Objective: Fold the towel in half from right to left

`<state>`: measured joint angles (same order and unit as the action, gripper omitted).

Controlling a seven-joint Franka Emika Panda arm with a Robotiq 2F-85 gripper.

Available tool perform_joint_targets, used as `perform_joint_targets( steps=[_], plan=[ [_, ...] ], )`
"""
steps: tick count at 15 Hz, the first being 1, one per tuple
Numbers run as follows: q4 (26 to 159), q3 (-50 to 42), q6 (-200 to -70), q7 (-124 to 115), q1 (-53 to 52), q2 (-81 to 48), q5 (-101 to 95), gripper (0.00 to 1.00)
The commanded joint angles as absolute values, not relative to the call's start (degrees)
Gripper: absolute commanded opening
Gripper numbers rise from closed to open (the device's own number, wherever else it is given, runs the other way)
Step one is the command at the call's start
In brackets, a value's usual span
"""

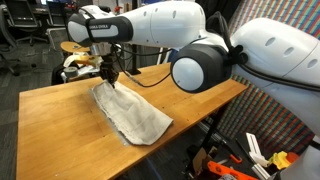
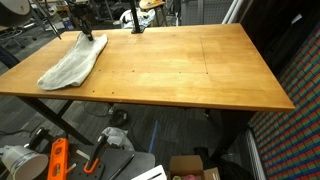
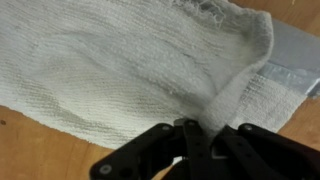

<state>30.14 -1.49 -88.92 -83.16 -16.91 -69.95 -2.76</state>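
A grey-white woven towel lies on the wooden table. In an exterior view it lies near the far left corner. My gripper is at the towel's far end, low over the table. In the wrist view the jaws are shut on a fold of the towel, which rises in a ridge from the fingers toward the upper right. The towel's far edge is frayed.
A strip of grey tape lies on the table beside the towel. Chairs and clutter stand behind the table. Tools and boxes lie beside the table. The table's right part is bare wood.
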Motion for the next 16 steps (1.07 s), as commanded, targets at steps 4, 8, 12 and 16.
perform_joint_targets(
  steps=[4,8,12,16],
  plan=[
    [21.65,-1.43,-85.93,-85.23,-16.21,-73.0,-1.77,0.03],
    [25.82,-1.36,-89.05,-87.69,-16.73,-70.28,-1.64,0.03],
    [24.62,-1.34,-91.14,-91.32,-17.01,-71.42,-1.5,0.03],
    [24.85,-1.47,-92.26,-93.87,-16.93,-71.89,-1.73,0.3]
  ],
)
